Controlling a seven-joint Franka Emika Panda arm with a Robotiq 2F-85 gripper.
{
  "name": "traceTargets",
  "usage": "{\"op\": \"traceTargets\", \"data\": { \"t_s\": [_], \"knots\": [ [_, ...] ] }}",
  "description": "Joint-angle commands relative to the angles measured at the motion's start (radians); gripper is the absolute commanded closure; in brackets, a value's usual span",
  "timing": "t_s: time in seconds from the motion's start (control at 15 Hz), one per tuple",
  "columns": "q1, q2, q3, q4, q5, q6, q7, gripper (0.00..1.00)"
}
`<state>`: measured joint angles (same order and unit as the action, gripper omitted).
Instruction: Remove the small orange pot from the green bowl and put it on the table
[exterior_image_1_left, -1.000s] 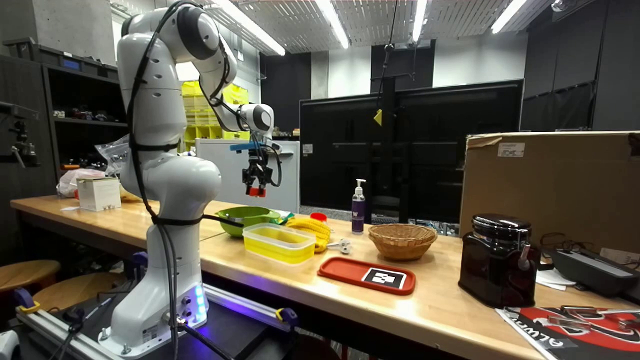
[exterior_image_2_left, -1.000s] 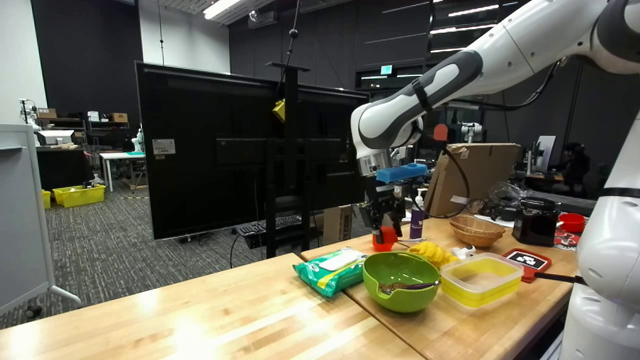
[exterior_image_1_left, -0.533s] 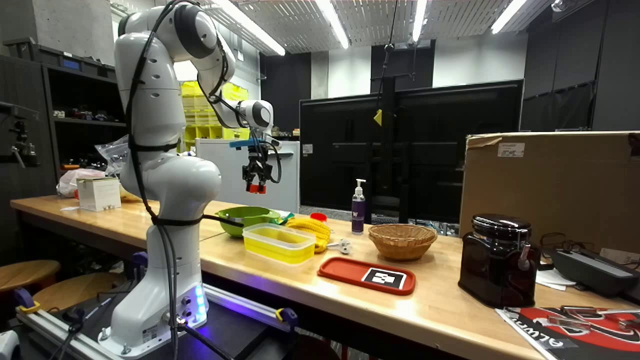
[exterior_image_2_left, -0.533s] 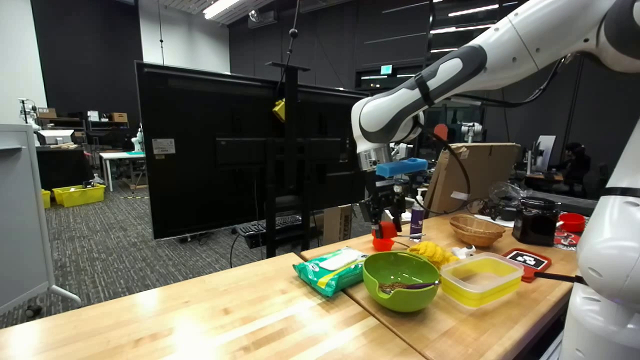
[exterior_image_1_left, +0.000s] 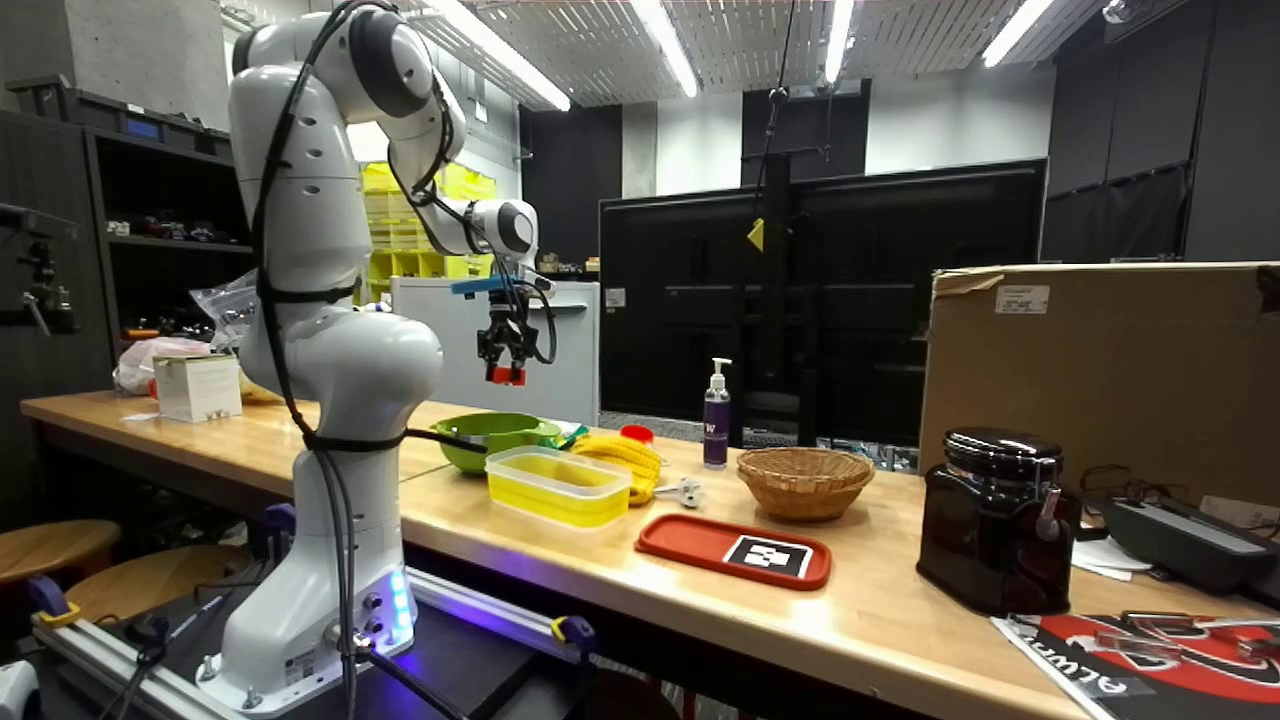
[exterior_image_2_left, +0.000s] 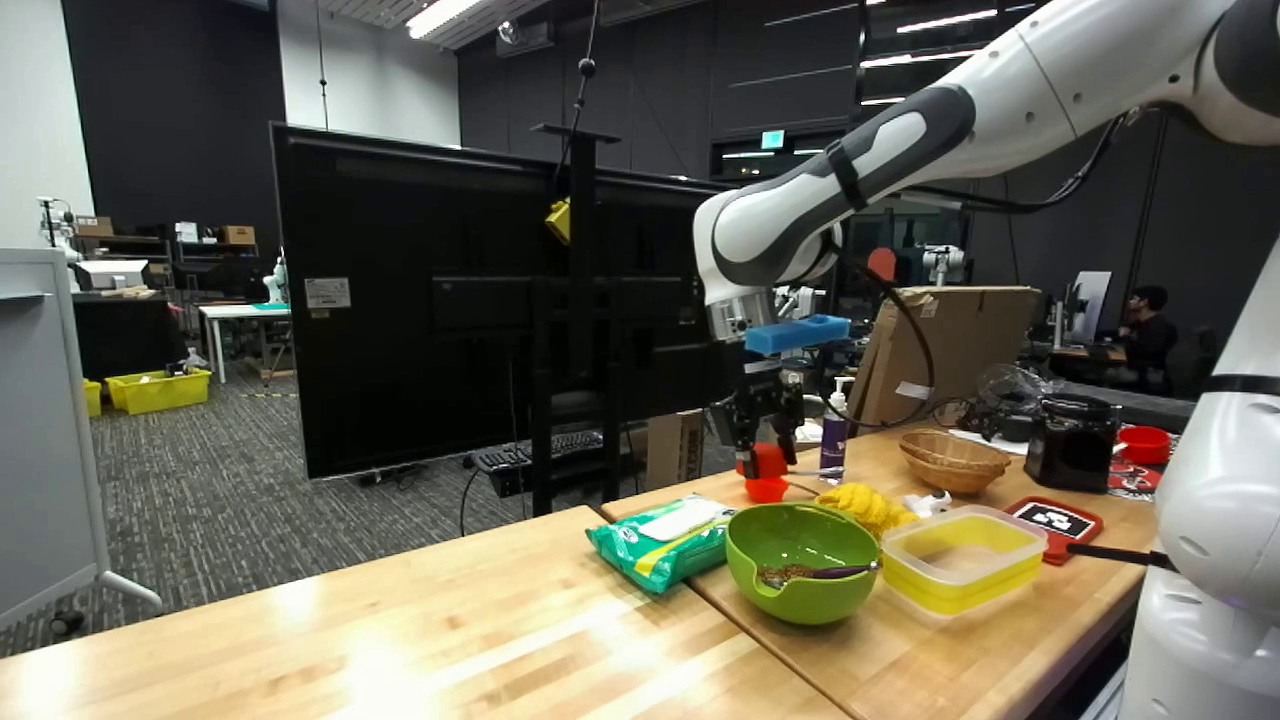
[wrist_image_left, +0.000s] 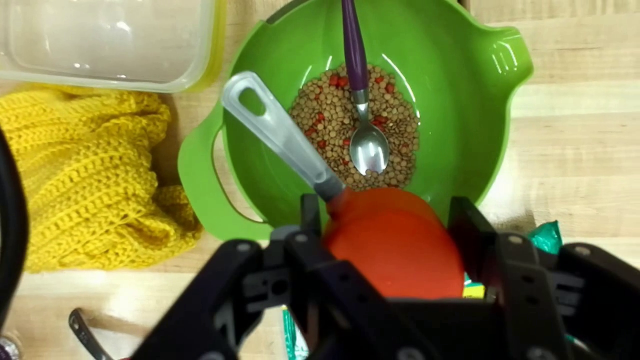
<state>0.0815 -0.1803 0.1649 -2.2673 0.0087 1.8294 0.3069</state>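
The small orange pot (wrist_image_left: 395, 250) with a grey handle is held in the air between the fingers of my gripper (wrist_image_left: 385, 217), which is shut on its sides. Both exterior views also show the held pot (exterior_image_1_left: 508, 377) (exterior_image_2_left: 764, 461) and the gripper (exterior_image_1_left: 507, 370) (exterior_image_2_left: 768, 455). The green bowl (exterior_image_2_left: 800, 597) stands on the wooden table (exterior_image_2_left: 400, 620), below the gripper's height. In the wrist view the bowl (wrist_image_left: 460, 100) lies beneath and beyond the pot, and the pot covers part of its near side. The bowl holds brown and red pieces and a purple-handled spoon (wrist_image_left: 355, 50).
A yellow container (exterior_image_2_left: 960, 595) and a yellow knitted cloth (wrist_image_left: 95, 185) lie beside the bowl. A green wipes pack (exterior_image_2_left: 665, 545), another red cup (exterior_image_2_left: 766, 490), a pump bottle (exterior_image_1_left: 716, 420), a woven basket (exterior_image_1_left: 805, 485) and a red tray (exterior_image_1_left: 690, 545) stand on the table.
My gripper has moved a little up and slightly to the left in both exterior views, carrying the orange pot. The bowl and the other things on the table have not moved.
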Motion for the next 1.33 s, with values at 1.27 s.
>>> {"op": "traceTargets", "data": {
  "t_s": [1.27],
  "knots": [
    [0.176,-0.025,0.159,-0.117,0.285,0.112,0.255,0.62]
  ]
}}
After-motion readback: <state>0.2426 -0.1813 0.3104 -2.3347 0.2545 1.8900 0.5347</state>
